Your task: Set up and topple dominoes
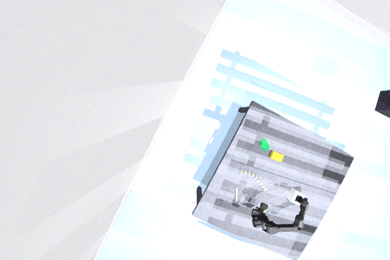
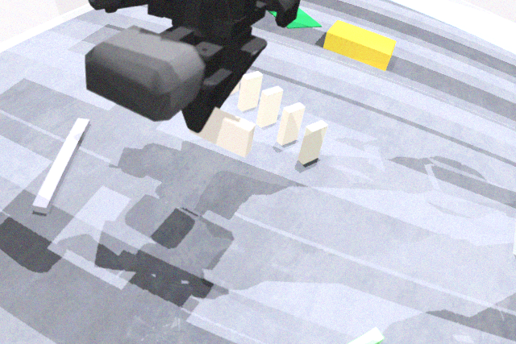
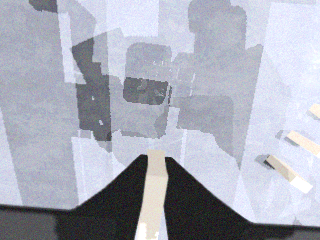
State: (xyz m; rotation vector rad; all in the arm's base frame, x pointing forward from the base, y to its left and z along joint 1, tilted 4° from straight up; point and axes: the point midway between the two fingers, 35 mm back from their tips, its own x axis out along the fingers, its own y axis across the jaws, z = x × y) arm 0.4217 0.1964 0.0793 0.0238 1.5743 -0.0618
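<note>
My gripper (image 2: 211, 118) (image 3: 154, 163) is shut on a cream domino (image 2: 235, 136) (image 3: 153, 197). It holds the domino above the table, in front of the standing row in the exterior view. The standing cream dominoes form a curved row in the top view. The domino at its near end (image 1: 265, 189) (image 2: 312, 142) (image 3: 289, 174) is upright, apart from the held one. Another standing domino (image 2: 290, 124) is beside it, with more behind. The arm hides the far part of the row in the exterior view.
A white bar (image 1: 236, 194) (image 2: 62, 165) lies left of my gripper. A yellow block (image 1: 276, 156) (image 2: 359, 45) and a flat green piece (image 1: 264, 144) (image 2: 304, 20) lie beyond the row. A pale green strip (image 1: 265, 210) (image 2: 366, 337) lies on the near side. A white block (image 1: 292, 195) is by the arm.
</note>
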